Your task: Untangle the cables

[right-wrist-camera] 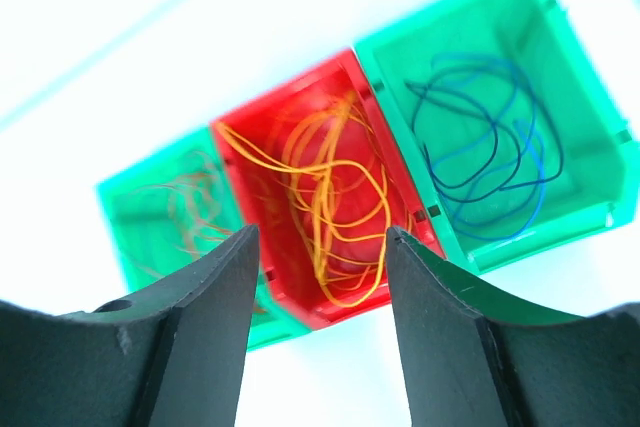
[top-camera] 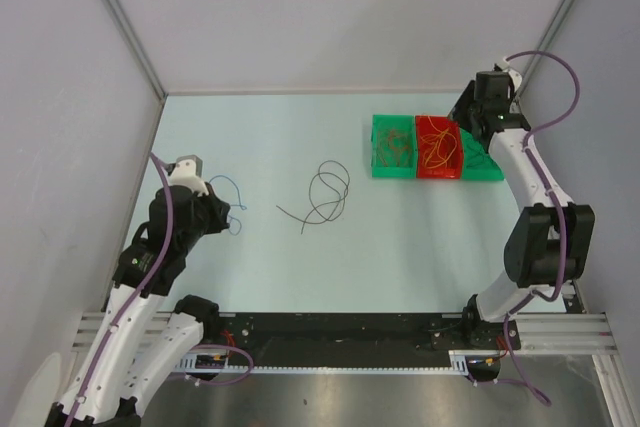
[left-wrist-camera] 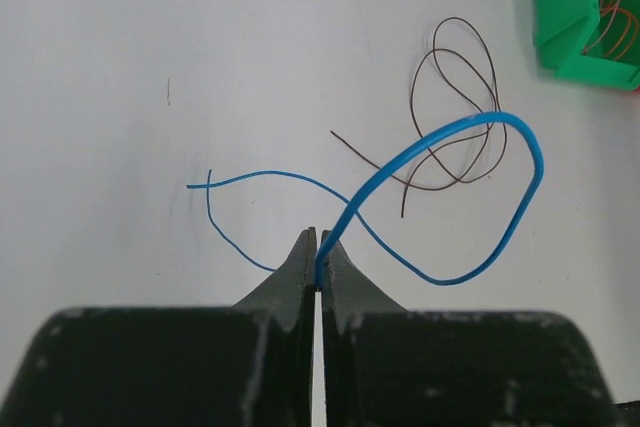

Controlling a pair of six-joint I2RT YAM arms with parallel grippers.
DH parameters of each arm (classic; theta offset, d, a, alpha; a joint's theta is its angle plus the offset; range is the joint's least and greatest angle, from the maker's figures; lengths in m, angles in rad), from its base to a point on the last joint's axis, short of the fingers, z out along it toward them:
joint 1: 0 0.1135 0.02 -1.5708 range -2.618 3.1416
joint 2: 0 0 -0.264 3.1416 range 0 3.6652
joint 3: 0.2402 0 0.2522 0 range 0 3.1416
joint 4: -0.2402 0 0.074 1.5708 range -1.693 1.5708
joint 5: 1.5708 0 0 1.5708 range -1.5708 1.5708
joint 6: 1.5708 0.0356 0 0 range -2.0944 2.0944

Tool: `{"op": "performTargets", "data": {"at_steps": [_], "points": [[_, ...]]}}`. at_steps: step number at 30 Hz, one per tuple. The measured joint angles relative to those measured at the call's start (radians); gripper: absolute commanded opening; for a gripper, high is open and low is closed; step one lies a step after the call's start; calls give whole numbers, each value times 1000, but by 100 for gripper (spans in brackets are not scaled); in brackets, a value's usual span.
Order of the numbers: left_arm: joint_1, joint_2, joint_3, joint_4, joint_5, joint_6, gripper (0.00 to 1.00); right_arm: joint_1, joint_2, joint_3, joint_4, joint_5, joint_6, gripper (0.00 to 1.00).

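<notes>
My left gripper (left-wrist-camera: 320,247) (top-camera: 228,209) is shut on one end of a blue cable (left-wrist-camera: 540,169) (top-camera: 225,182), which arcs up and to the right in a loop and trails back across the table. A loose dark brown cable (left-wrist-camera: 404,202) (top-camera: 325,197) lies coiled on the table beyond it, apart from the blue one. My right gripper (right-wrist-camera: 322,237) (top-camera: 470,112) hangs open and empty above the bins. Under it, orange cables (right-wrist-camera: 330,197) fill the red bin (right-wrist-camera: 250,177).
Three bins stand in a row at the back right: a green bin (top-camera: 393,147) (right-wrist-camera: 130,217) with brownish wires, the red bin (top-camera: 438,147), and a green bin (right-wrist-camera: 470,37) with blue and dark wires, partly hidden under the right arm in the top view.
</notes>
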Motion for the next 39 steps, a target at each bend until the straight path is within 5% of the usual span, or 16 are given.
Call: {"op": "performTargets", "data": {"at_steps": [24, 32, 39], "points": [[-17, 91, 0, 40, 173, -8, 0, 230, -627, -268, -270, -68, 98, 61], [-285, 241, 96, 90, 219, -61, 0, 275, -700, -275, -307, -98, 127, 61], [-444, 364, 192, 228, 401, -74, 0, 281, -746, -276, -331, -116, 133, 61]]}}
